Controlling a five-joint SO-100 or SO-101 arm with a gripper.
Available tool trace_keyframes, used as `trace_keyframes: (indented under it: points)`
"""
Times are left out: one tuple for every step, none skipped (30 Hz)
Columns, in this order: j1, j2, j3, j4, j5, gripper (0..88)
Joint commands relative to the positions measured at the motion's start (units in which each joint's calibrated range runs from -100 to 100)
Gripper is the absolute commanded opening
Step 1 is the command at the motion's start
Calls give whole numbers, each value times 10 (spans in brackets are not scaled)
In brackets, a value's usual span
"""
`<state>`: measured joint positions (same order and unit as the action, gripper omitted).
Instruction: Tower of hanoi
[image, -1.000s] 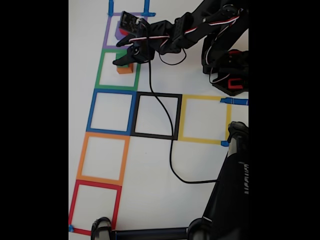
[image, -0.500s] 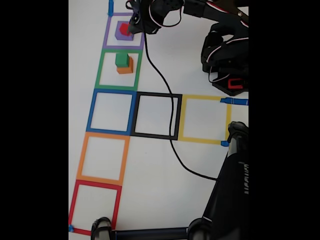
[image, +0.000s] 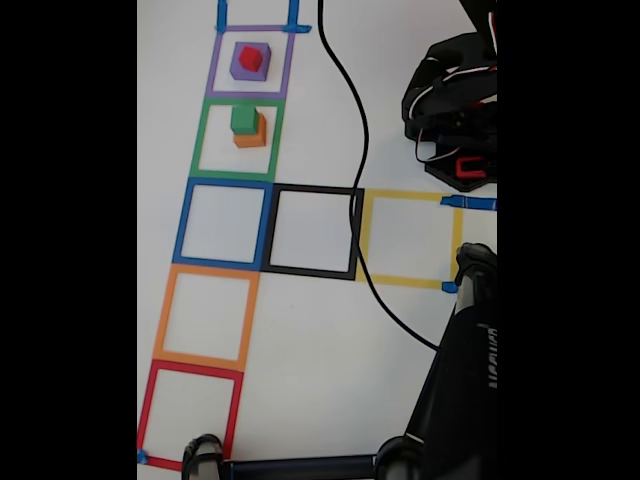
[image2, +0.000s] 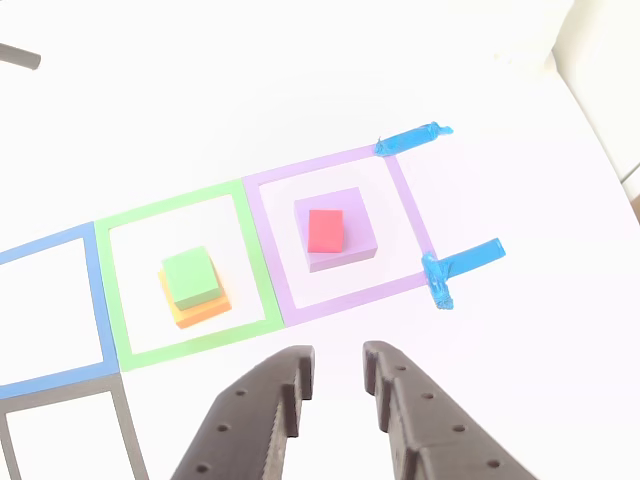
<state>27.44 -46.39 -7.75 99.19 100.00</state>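
Where your claw hangs at six o'clock in the other view, its jaws stand slightly parted and hold nothing. Beyond it, at twelve, the red cube sits on the purple cube; at ten, the green cube sits on the orange cube.

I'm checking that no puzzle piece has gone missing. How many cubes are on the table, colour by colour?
Purple cube: 1
Orange cube: 1
Green cube: 1
Red cube: 1
Total: 4 cubes. Red sits on purple, green on orange.
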Motion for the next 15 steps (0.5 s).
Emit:
trace_keyframes:
  points:
    - [26,-12,21,4,0,12]
    - [31,-19,39,0,0,14]
    - [39,-29,64,-8,0,19]
    - [46,-40,91,-21,0,26]
    - [53,-54,124,-39,0,35]
    - [59,-66,157,-60,0,53]
    - [64,-77,194,-91,0,84]
    - [69,-86,229,-119,0,119]
    - [74,-96,270,-156,0,165]
    - [77,-103,307,-194,0,188]
    - [81,-109,347,-231,0,195]
    - [85,-114,389,-275,0,202]
    - [89,-118,429,-317,0,213]
    - [94,-122,474,-367,0,223]
    - [98,-123,514,-410,0,230]
